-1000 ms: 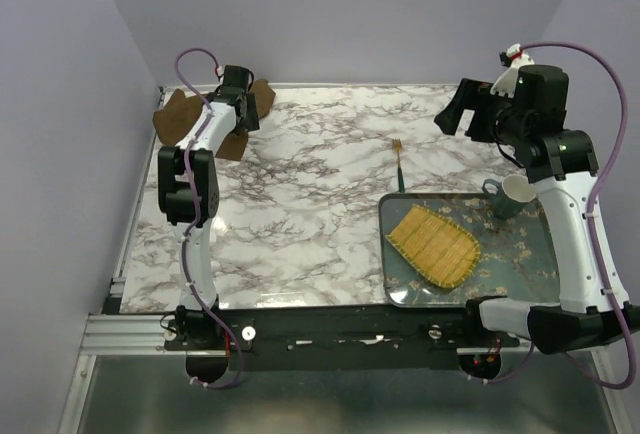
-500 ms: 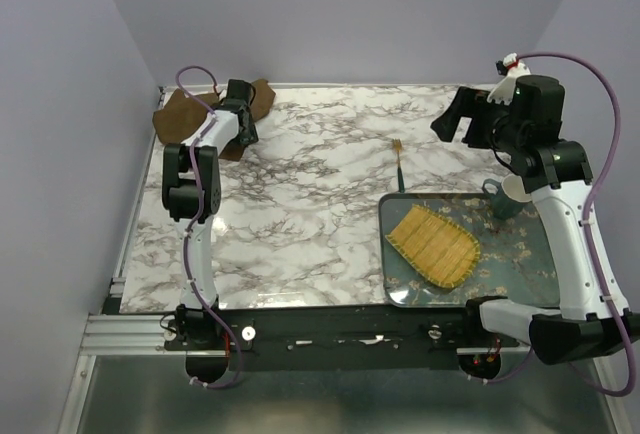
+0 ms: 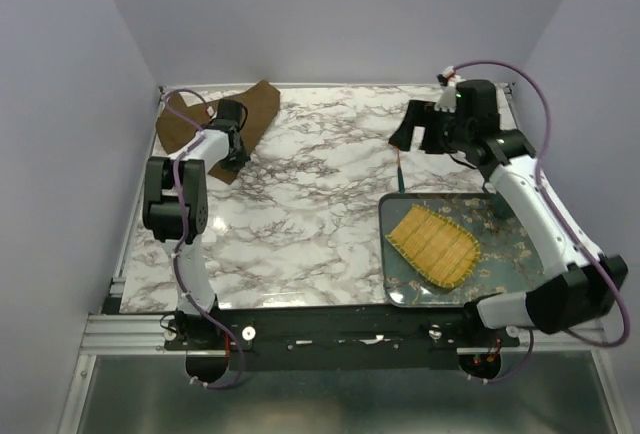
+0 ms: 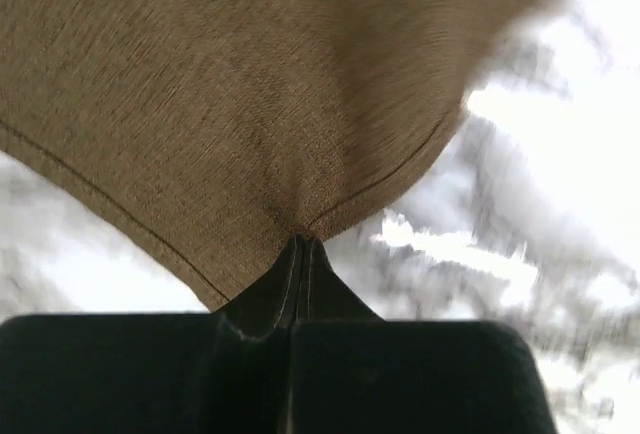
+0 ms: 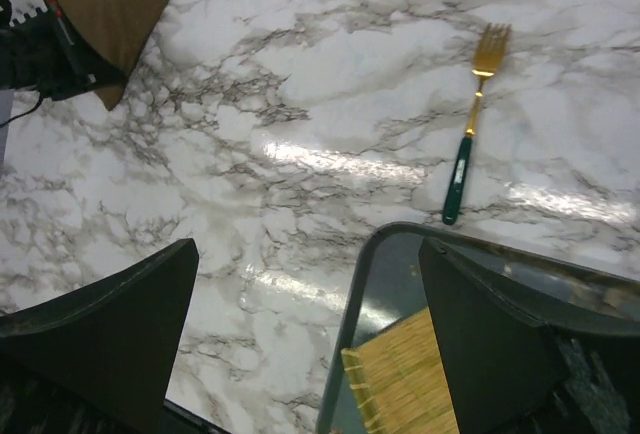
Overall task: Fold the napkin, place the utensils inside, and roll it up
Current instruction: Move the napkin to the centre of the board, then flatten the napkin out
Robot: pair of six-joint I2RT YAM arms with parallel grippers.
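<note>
Now, napkin (image 4: 250, 84) pinched, fork (image 5: 472, 124) beside tray (image 5: 349, 299), mat (image 3: 433, 245) inside

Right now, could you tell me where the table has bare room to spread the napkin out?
The widest bare marble lies mid-table, between the napkin at the far-left corner and the fork. The near-left stretch beside the tray is free too. The right is crowded: tray, bamboo mat, fork.

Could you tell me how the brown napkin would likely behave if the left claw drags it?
Probably floppy: the napkin puckers into creases where the left claw pinches it. Its coarse weave should resist slipping from the grip. It may fold over itself on the marble table.
</note>
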